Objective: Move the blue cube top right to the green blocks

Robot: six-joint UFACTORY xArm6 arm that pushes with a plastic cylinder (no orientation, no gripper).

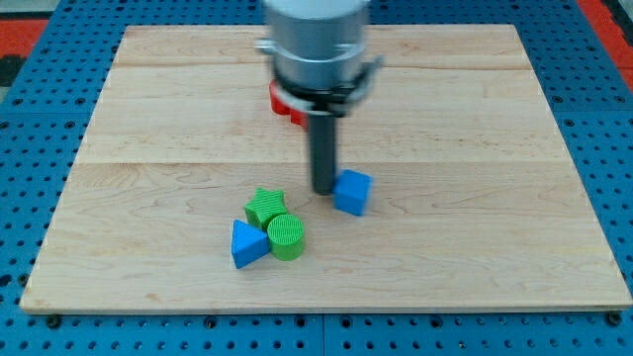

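Observation:
The blue cube (353, 191) sits near the board's middle, a little toward the view's bottom. My tip (324, 190) stands just to its left, touching or nearly touching its left face. To the lower left lie two green blocks: a star-like green block (264, 207) and a green cylinder (286, 236), close together. A blue triangular block (247, 243) rests against the cylinder's left side. The blue cube is up and to the right of the green blocks, a short gap away.
A red block (282, 100) shows partly behind the arm's grey body (316, 44) near the view's top. The wooden board (495, 247) lies on a blue pegboard table (613, 148).

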